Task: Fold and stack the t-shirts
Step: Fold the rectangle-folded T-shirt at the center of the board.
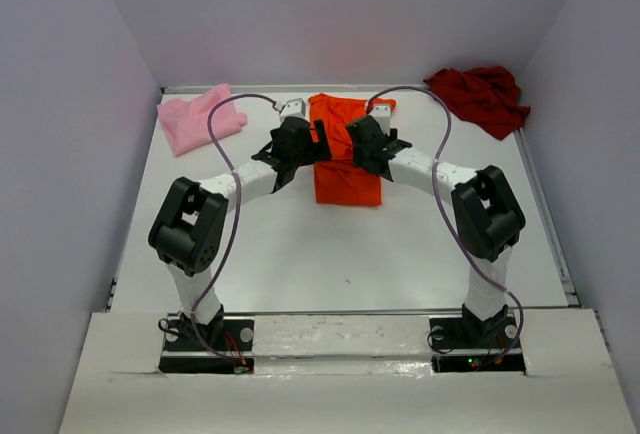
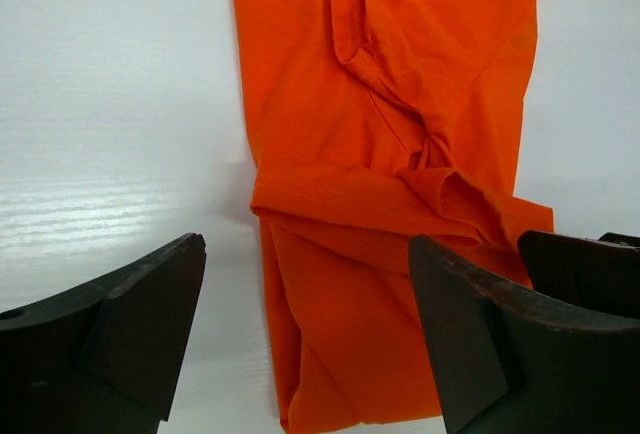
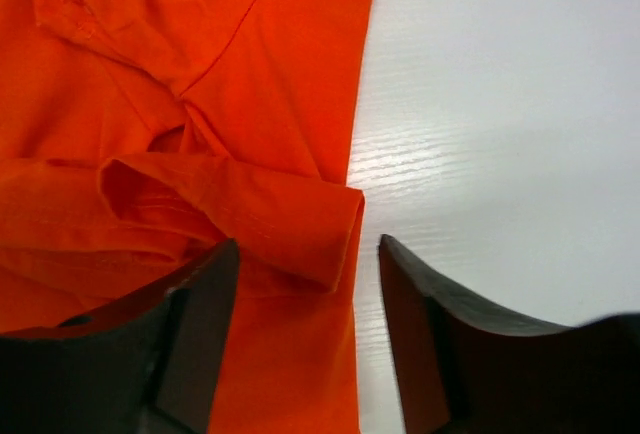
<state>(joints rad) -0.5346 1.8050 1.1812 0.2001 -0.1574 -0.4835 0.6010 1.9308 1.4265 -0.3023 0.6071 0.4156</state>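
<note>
Top view first: the white-and-black left arm (image 1: 245,182) rises from the bottom left, bends at its chunky black elbow (image 1: 188,224) at middle left, and its forearm slopes up and right toward the upper middle. The white-and-black right arm (image 1: 430,169) pretty much mirrors it, with its black elbow (image 1: 488,212) at middle right and its forearm sloping up and left.

The black two-finger left gripper (image 1: 320,144) and black two-finger right gripper (image 1: 352,144) angle in toward each other and sit close together. In the wrist views, the left gripper (image 2: 305,254) has its jaws spread wide across the lower frame. The right gripper (image 3: 308,249) has them apart too, just narrower.
</note>
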